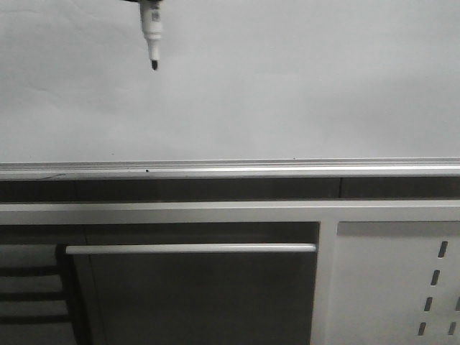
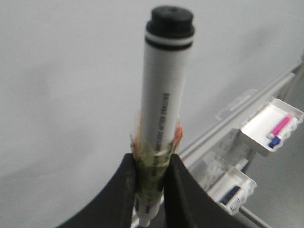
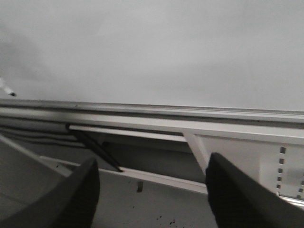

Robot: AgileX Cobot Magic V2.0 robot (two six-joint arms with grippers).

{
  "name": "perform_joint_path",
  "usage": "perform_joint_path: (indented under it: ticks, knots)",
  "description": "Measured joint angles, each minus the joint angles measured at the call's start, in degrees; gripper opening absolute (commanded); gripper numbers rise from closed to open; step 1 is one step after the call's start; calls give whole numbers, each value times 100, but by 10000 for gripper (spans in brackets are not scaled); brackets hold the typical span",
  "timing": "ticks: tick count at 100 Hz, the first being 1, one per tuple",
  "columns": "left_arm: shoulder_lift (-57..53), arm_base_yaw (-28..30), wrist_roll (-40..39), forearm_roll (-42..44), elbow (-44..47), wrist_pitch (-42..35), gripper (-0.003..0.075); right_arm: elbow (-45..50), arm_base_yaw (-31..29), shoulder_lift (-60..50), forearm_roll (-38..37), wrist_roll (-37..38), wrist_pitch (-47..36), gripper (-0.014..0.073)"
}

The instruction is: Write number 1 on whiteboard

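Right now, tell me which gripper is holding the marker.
The left gripper: it is shut on the white-barrelled marker, black tip hanging before the whiteboard. The right gripper is open and holds nothing.

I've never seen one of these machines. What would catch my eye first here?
Probably the marker hanging tip-down at the top left of the big blank whiteboard, with nothing written yet. Up close, the left gripper pinches it around a taped section. The right gripper hangs open and empty.

- The marker (image 1: 151, 36) is hung tip-down before the whiteboard (image 1: 287, 79), at its upper left.
- A rail (image 1: 230, 170) is set along the whiteboard's lower edge.
- A perforated panel (image 1: 395, 287) is placed below, at right.
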Motion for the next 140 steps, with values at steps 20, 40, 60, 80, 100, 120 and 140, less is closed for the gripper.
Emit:
perform_joint_path:
  ticks: [20,40,60,80,100,120,140]
  knots:
    - [172,-1244,0,222,93,-547,-20,-1011,8,927,949,-1191,1343,387]
    - [474,-2083,4,313,93,-1116,-20,-1970,456,1932,1116,-1487,2297,365]
    - [673,-2257,4,313,93,-1242,-20,-2727,1213,2597,1012,-1513,2668,365]
    - [685,-2257,13,313,93,-1294,-20,-3060,1561,3162,860,-1524,2716,365]
    - [685,-2257,13,313,93,-1294,-20,-3230,1604,3519,846,-1524,2857,365]
    - [685,-2257,13,313,93,-1294,-20,-3252,1623,3687,824,-1508,2890,330]
    - [685,-2257,13,313,93,-1294,-20,-3271,1803,3831,800,-1508,2871,171]
